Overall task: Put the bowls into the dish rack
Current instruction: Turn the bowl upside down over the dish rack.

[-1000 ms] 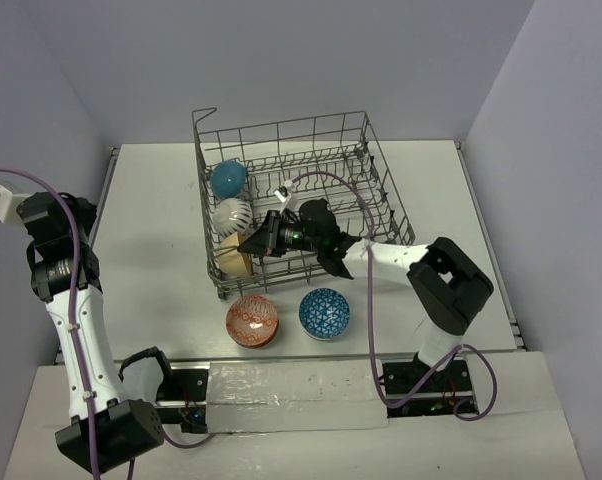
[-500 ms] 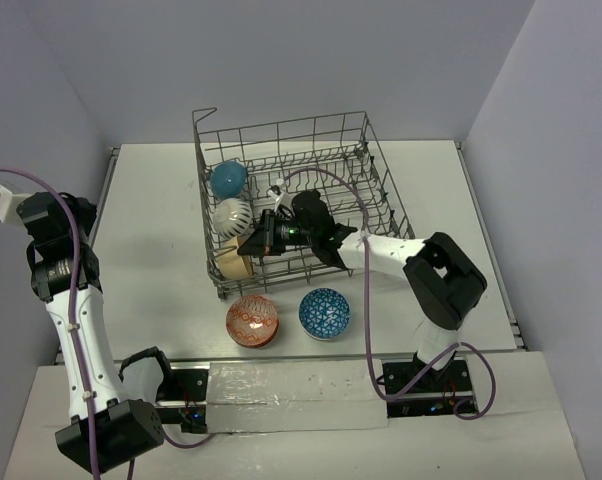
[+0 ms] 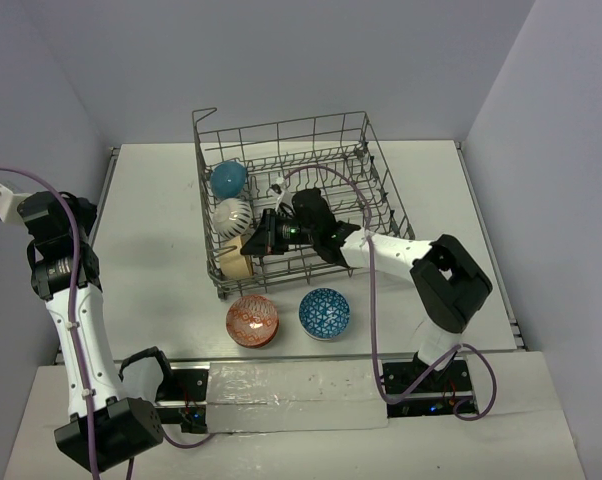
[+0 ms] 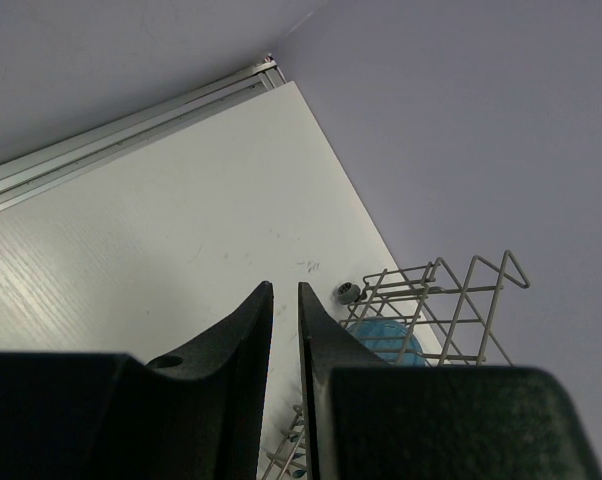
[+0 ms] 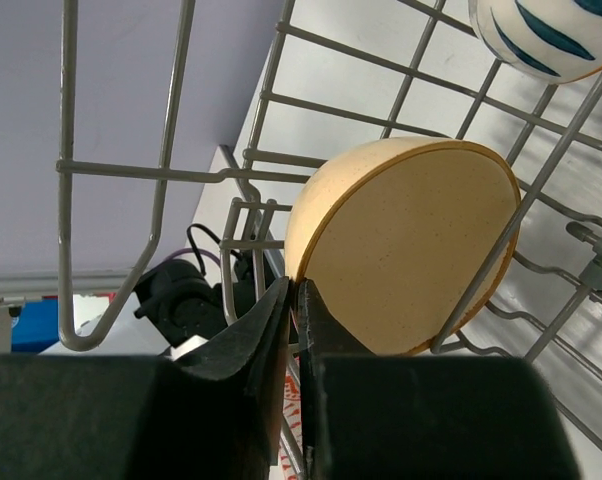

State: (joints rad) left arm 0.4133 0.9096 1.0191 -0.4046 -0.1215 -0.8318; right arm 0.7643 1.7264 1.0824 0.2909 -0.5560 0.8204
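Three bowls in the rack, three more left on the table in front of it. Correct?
No: only two are left on the table, the red bowl and the blue bowl. The rack does hold three: teal bowl, striped bowl, tan bowl. The top view shows it.

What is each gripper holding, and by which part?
Right gripper straddles the rim of the tan round bowl in the grey wire dish rack; whether it grips cannot be told. Left gripper holds nothing.

No text, label, brand, number or sign can be read anywhere here.
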